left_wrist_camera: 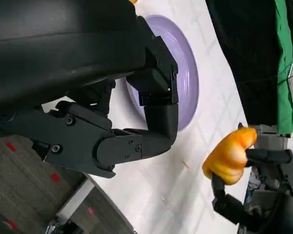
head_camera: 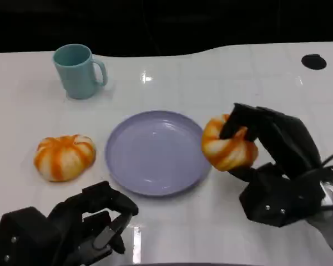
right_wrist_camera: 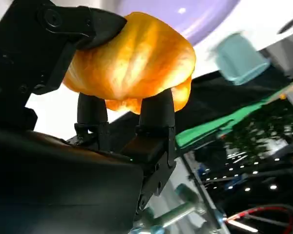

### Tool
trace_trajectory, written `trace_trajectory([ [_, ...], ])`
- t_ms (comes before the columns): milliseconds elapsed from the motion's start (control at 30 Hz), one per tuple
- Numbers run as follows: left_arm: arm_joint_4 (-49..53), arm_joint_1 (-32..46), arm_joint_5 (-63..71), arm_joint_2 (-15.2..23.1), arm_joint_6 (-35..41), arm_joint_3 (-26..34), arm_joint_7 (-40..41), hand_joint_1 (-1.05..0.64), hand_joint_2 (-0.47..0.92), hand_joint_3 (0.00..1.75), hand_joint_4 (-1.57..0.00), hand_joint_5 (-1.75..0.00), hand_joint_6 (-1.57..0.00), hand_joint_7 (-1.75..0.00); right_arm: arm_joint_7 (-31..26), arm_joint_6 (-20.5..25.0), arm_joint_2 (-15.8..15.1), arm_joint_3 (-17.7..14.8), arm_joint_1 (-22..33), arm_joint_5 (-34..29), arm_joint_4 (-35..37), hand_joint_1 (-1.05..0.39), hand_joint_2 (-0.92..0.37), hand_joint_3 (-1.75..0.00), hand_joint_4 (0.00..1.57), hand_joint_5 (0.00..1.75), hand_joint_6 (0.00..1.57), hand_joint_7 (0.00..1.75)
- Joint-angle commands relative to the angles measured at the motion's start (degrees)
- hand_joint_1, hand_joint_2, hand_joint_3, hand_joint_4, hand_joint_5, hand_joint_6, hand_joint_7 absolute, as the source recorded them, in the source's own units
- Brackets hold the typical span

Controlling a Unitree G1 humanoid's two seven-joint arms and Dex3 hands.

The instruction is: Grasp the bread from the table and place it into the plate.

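Observation:
My right hand [head_camera: 272, 166] grips an orange-and-white bread roll [head_camera: 227, 145] and holds it just off the right rim of the lilac plate [head_camera: 155, 152]. From the right wrist, the roll [right_wrist_camera: 132, 63] sits clamped between black fingers [right_wrist_camera: 156, 117]. The left wrist view catches the same roll [left_wrist_camera: 229, 156] held in the air beyond the plate [left_wrist_camera: 185, 83]. A second orange-and-white roll [head_camera: 64, 156] lies on the table left of the plate. My left hand [head_camera: 80, 224] rests low at the near left with its fingers curled in, holding nothing.
A teal mug [head_camera: 77, 71] stands at the back left with its handle to the right. A black round hole [head_camera: 313, 61] marks the white table at the far right. The table's far edge runs along a dark background.

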Motion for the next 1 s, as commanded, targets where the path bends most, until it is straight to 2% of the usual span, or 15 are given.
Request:
trace_trajectory([
  [33, -0.43, 0.24, -0.04, 0.6, 0.33, 0.58, 0.36, -0.38, 0.91, 0.5, -0.68, -1.75, -0.62, -1.36, 1.91, 0.25, 2.86, 0.77, -3.88, 1.06, 1.21, -0.04, -0.31, -1.37, 0.93, 1.75, 0.71, 1.75],
  [333, -1.0, 0.98, 0.1, 1.21, -0.07, 0.79, 0.22, -0.4, 0.91, 0.51, -0.68, -1.75, -0.63, -1.36, 3.25, 0.09, 8.77, 3.49, -10.89, 0.67, 9.95, -0.08, -0.28, -1.45, 0.93, 1.75, 0.71, 1.75],
  [533, -1.56, 1.31, 0.26, 1.37, -0.06, 0.65, 0.15, -0.4, 0.91, 0.5, -0.67, -1.75, -0.62, -1.36, 1.8, -0.51, 10.69, 4.75, -14.63, -0.33, 15.98, -0.08, -0.26, -1.44, 0.93, 1.75, 0.72, 1.74],
  [600, -1.65, 1.48, 0.18, 1.22, -0.11, 0.58, 0.19, -0.4, 0.91, 0.5, -0.67, -1.75, -0.62, -1.36, 1.63, -0.26, 11.01, 5.0, -15.35, -0.69, 17.17, -0.09, -0.27, -1.41, 0.92, 1.75, 0.72, 1.68],
  [667, -1.92, 1.6, -0.13, 1.1, 0.11, 0.59, 0.12, -0.41, 0.91, 0.5, -0.67, -1.75, -0.63, -1.36, 3.42, 0.9, 11.2, 5.04, -15.83, -0.27, 17.57, -0.11, -0.31, -1.33, 0.87, 1.75, 0.77, 1.35],
  [700, -2.09, 1.62, -0.22, 1.0, 0.33, 0.56, 0.21, -0.41, 0.91, 0.5, -0.67, -1.75, -0.62, -1.36, 4.83, 2.14, 11.27, 5.08, -16.02, -0.07, 17.47, -0.12, -0.36, -1.2, 0.82, 1.75, 0.79, 1.15],
  [733, -2.22, 1.58, -0.16, 0.92, 0.5, 0.49, 0.36, -0.41, 0.91, 0.5, -0.68, -1.75, -0.63, -1.36, 6.32, 3.41, 11.29, 5.09, -16.16, 0.18, 17.31, -0.15, -0.44, -1.01, 0.71, 1.58, 0.77, 0.87],
  [833, -2.08, 1.37, 0.08, 0.78, 0.45, 0.3, 0.52, -0.4, 0.91, 0.5, -0.68, -1.75, -0.63, -1.37, 9.68, 5.29, 10.6, 5.6, -16.39, 0.02, 16.96, -0.22, -0.67, -0.57, 0.55, 1.08, 0.78, 0.32],
  [933, -1.89, 0.96, 0.28, 0.59, 0.56, 0.1, 0.72, -0.41, 0.91, 0.51, -0.68, -1.75, -0.62, -1.37, 12.11, 5.91, 9.09, 7.03, -16.68, -1.5, 16.53, -0.35, -0.86, -0.27, 0.36, 0.53, 0.61, 0.06],
  [1000, -1.89, 0.63, 0.04, 0.25, 0.89, 0.13, 0.96, -0.4, 0.91, 0.51, -0.69, -1.75, -0.62, -1.37, 13.61, 6.82, 8.43, 7.4, -16.39, -1.91, 15.2, -0.43, -0.91, -0.2, 0.24, 0.4, 0.49, 0.01],
])
